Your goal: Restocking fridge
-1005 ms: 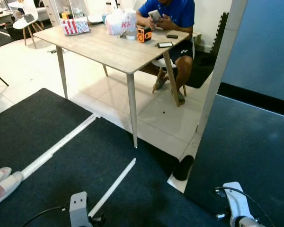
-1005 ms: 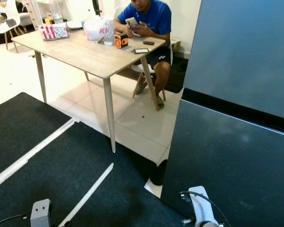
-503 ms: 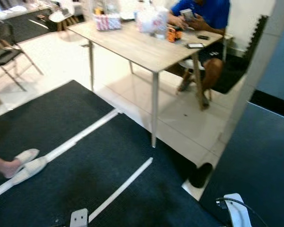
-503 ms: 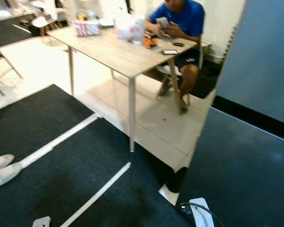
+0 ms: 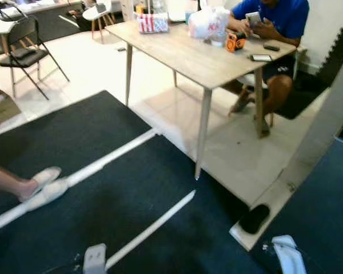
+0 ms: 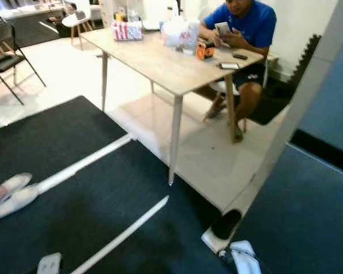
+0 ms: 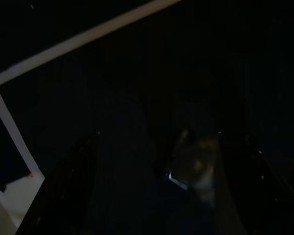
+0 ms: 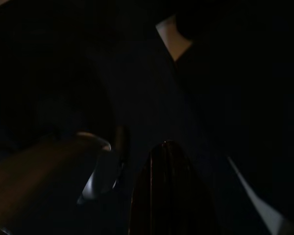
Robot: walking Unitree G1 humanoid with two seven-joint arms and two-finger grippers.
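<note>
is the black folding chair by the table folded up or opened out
Opened out. The black folding chair stands on its spread legs on the pale floor, seat flat, with something dark lying on the seat.

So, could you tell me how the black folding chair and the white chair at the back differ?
The black folding chair has a thin dark metal frame, while the white chair has a moulded seat on wooden legs. The black one stands nearer the dark mat; the white one is farther back, beyond the table's end. Both are unoccupied.

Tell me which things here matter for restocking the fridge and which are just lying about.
For the job:
dark fridge
wooden table
white plastic bag

Lying about:
red-striped box
orange gadget
two phones
black folding chair
white slippers
</note>
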